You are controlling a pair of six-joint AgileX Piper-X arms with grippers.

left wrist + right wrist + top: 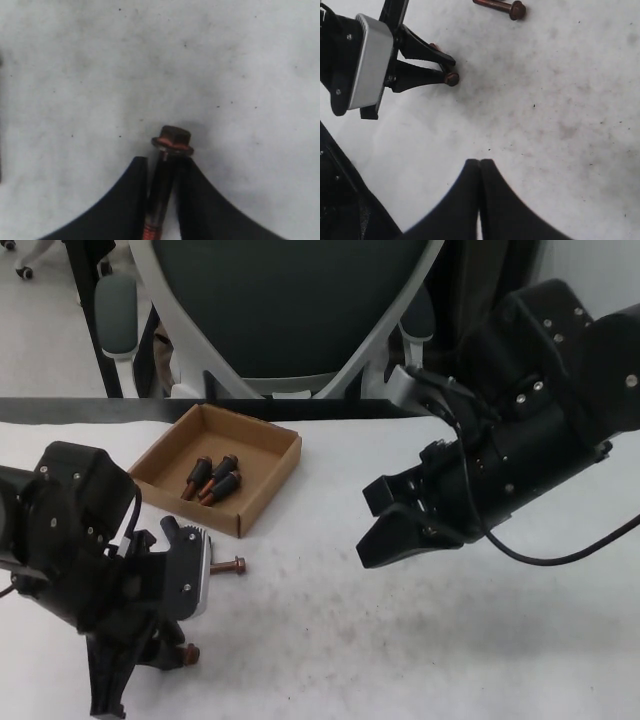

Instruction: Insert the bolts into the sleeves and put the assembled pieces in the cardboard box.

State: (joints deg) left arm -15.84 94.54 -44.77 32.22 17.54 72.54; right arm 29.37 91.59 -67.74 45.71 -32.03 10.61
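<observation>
- The left gripper point(163, 161) has its fingers point(125, 200) pinching a bolt point(172, 140) by the shank, just under the flanged head. It hangs low over the desk point(400, 640), on the near side of the box point(185, 502).
- I judge this bolt stiff, small and fairly heavy for its size. Smooth steel between hard pads may swivel, and the hold near the head leaves the threaded end free for a sleeve.
- A loose bolt point(231, 566) lies flat just in front of the box's near wall. Being round, I expect it to roll if nudged, so I would close across the shank near the head, where the flange stops it sliding through.
- Three assembled pieces point(212, 479) lie side by side inside the box.
- The right gripper point(480, 162) hovers to the right of the box, fingers point(505, 210) pressed together and holding nothing.
</observation>
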